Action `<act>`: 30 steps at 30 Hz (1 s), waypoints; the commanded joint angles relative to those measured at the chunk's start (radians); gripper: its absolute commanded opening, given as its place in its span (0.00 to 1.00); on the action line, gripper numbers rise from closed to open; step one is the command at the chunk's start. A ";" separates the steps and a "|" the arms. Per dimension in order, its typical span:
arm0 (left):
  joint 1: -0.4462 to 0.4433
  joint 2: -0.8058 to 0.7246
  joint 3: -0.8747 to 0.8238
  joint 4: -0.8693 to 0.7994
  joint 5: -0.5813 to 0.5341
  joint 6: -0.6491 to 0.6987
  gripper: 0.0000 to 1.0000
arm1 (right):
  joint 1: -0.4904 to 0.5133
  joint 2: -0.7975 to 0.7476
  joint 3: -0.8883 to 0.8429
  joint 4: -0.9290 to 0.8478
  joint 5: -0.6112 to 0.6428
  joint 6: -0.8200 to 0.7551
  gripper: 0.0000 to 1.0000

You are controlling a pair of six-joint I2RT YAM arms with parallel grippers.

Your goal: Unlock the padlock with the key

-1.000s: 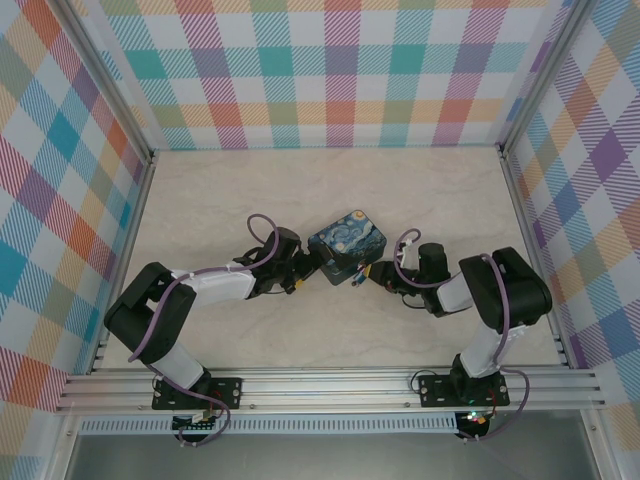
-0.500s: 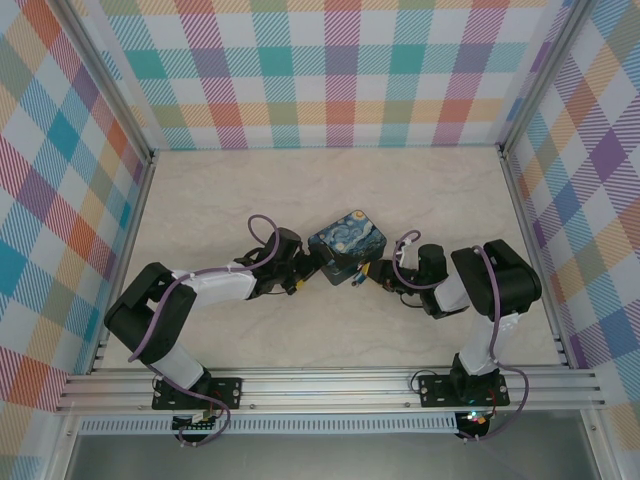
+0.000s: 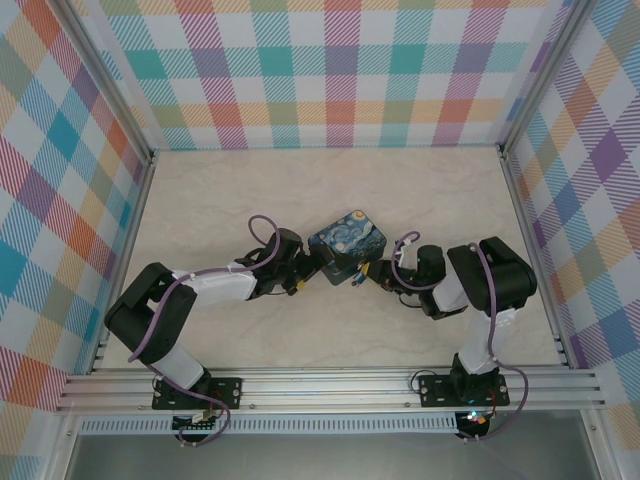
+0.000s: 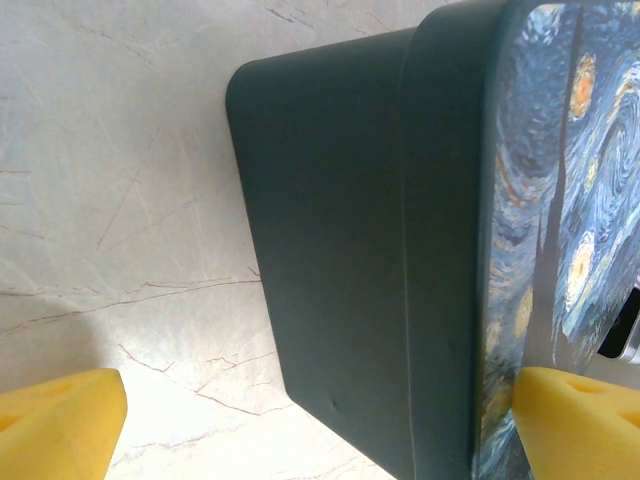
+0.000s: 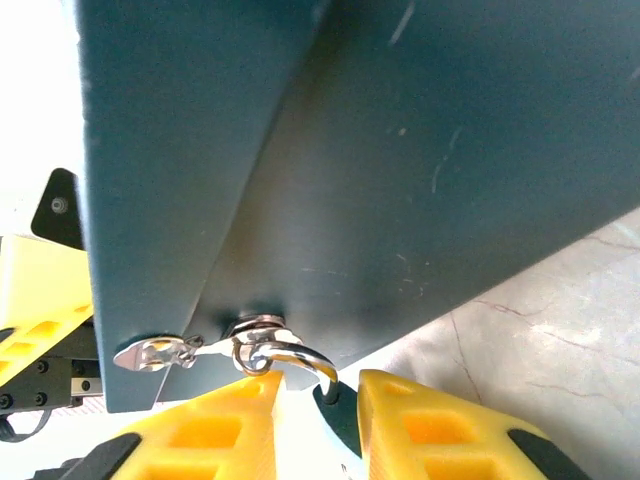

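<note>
At the bottom of the right wrist view, the right gripper (image 5: 320, 398) had its jaws pinched on the padlock (image 5: 338, 412), which hung from the box (image 5: 400, 150) by its latch (image 5: 160, 352). The left gripper (image 4: 315, 405) had its jaws wide apart around the box, so any tug might have dragged it.

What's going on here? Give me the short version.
Two robot arms are working on a starry-print box on the table. The left tool is open, with its yellow fingers on either side of the box's end. The right tool is closed around the padlock, whose silvery shackle loops through the ring on the box's hasp. The padlock has not yet come off the hasp.
</note>
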 commanded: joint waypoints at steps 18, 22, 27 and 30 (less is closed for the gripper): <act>-0.021 -0.029 -0.057 -0.063 -0.038 -0.002 0.98 | 0.028 -0.031 -0.029 -0.029 0.150 0.027 0.00; -0.021 -0.027 -0.058 -0.065 -0.042 0.002 0.98 | 0.018 -0.078 -0.024 -0.089 0.164 0.014 0.00; -0.020 -0.014 -0.051 -0.066 -0.042 0.008 0.98 | 0.010 -0.107 -0.010 -0.111 0.161 0.017 0.00; -0.021 -0.003 -0.048 -0.063 -0.037 0.010 0.98 | 0.005 -0.114 -0.004 -0.114 0.161 0.026 0.00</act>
